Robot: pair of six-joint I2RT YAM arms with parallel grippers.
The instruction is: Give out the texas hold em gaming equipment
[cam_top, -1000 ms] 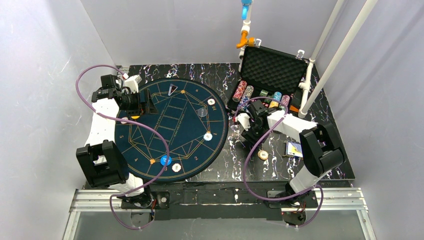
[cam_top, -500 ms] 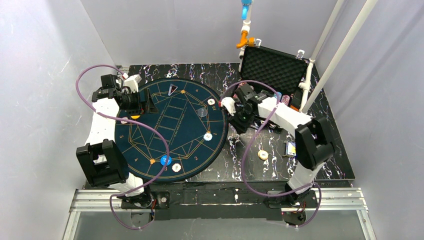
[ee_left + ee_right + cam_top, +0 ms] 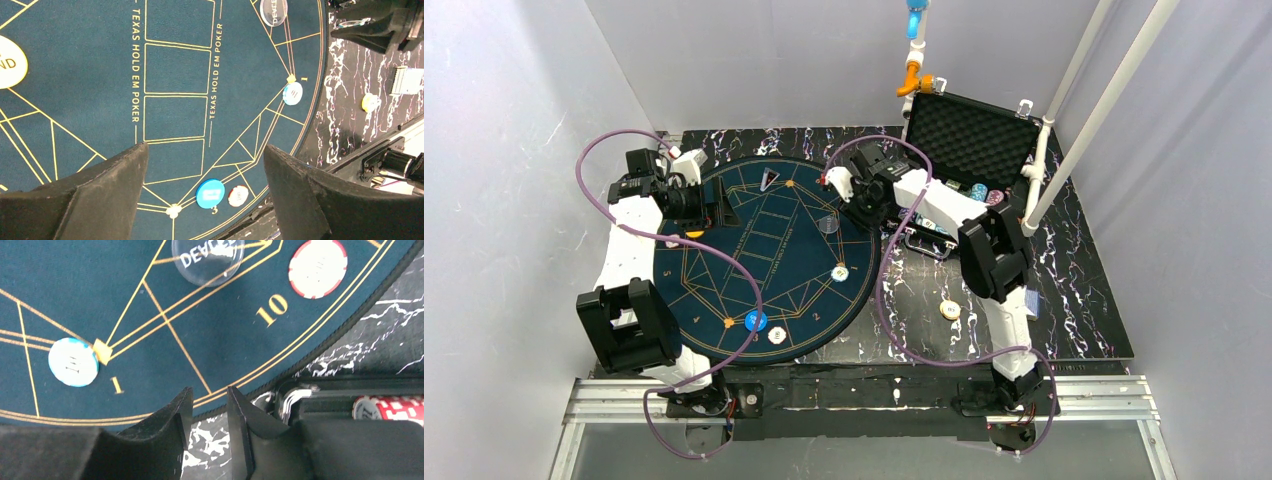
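Left gripper point(image 3: 205, 150): jaws spread wide, nothing between them; it hovers over the left part of the mat, above the printed card boxes
Right gripper point(image 3: 210, 410): fingers drawn together to a thin slit, nothing to be seen between them; it hangs over the mat's far-right rim, where the mat meets the table, just beside the case
Mat point(image 3: 724, 270): round, dark blue with gold lines; it lies flat on the black marbled table point(image 3: 1084, 300)
Dealer disc point(image 3: 207, 260): clear; flat on the mat inside the rim, between the marks 10 and 1
Red-and-white chip point(image 3: 318, 268): flat on the mat by the number 10; apart from the right gripper's fingers
Light-blue chip point(image 3: 73, 361): flat on the mat, touching the gold diamond by the number 1
Blue button disc point(image 3: 210, 193): on the mat at the number 3, near the front rim
Near-edge chip point(image 3: 238, 195): white with a red rim; just beside the blue button disc, closer to the mat's edge
Yellow chip: on the bare table, off the mat, to its right
Playing cards point(image 3: 407, 81): a small stack on the table near the yellow chip, not touching it
Case point(image 3: 969, 135): open, foam-lined lid standing up; the right arm crosses its front
Chip rows point(image 3: 977, 190): stacks lying on their sides in the case's tray; partly hidden by the arm
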